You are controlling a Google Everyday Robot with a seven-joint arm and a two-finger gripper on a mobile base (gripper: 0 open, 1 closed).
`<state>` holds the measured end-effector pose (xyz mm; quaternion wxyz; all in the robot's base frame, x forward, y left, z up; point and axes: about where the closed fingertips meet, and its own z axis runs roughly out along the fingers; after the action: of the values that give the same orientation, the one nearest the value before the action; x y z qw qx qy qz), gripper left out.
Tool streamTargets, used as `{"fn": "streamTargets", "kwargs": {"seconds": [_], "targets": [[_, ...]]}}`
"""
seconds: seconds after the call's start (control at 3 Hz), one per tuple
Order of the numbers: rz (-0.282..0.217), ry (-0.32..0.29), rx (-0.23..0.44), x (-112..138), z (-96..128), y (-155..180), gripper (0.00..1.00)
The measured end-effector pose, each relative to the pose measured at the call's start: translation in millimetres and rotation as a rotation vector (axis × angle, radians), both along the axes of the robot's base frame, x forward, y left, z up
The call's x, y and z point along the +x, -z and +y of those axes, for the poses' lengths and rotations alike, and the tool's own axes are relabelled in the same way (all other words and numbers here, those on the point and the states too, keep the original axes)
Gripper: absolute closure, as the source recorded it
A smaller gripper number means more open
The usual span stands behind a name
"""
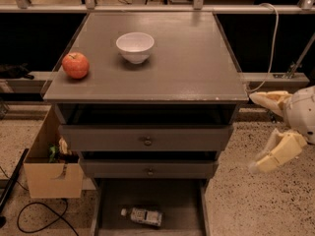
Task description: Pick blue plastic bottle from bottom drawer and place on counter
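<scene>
The blue plastic bottle (pixel 142 216) lies on its side on the dark floor of the open bottom drawer (pixel 182 205), its white cap pointing left. The grey-brown counter (pixel 197 58) tops the cabinet. My gripper (pixel 256 132) is at the right edge of the view, beside the cabinet at the height of the upper drawers, well right of and above the bottle. Its two cream fingers (pixel 275 154) stand wide apart and hold nothing.
A white bowl (pixel 135 46) and a red apple (pixel 75 65) sit on the counter's left half. Two knobbed drawers (pixel 146 140) stand slightly pulled out above the bottom one. A cardboard box (pixel 49 166) stands on the floor at left, with cables beside it.
</scene>
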<state>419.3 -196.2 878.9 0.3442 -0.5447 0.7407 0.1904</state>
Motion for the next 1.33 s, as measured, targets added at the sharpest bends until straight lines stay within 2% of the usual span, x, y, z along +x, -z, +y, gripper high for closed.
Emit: {"fn": "streamTargets", "kwargs": {"seconds": [0.33, 0.67, 1.0, 1.33], "targets": [[-0.070, -0.202, 0.071, -6, 13, 22, 0.00], [-0.072, -0.197, 0.068, -2, 18, 27, 0.00], [-0.059, -0.158, 0.042, 0, 27, 61, 0.00], [-0.018, -0.091, 0.040, 2, 29, 126, 0.00]]}}
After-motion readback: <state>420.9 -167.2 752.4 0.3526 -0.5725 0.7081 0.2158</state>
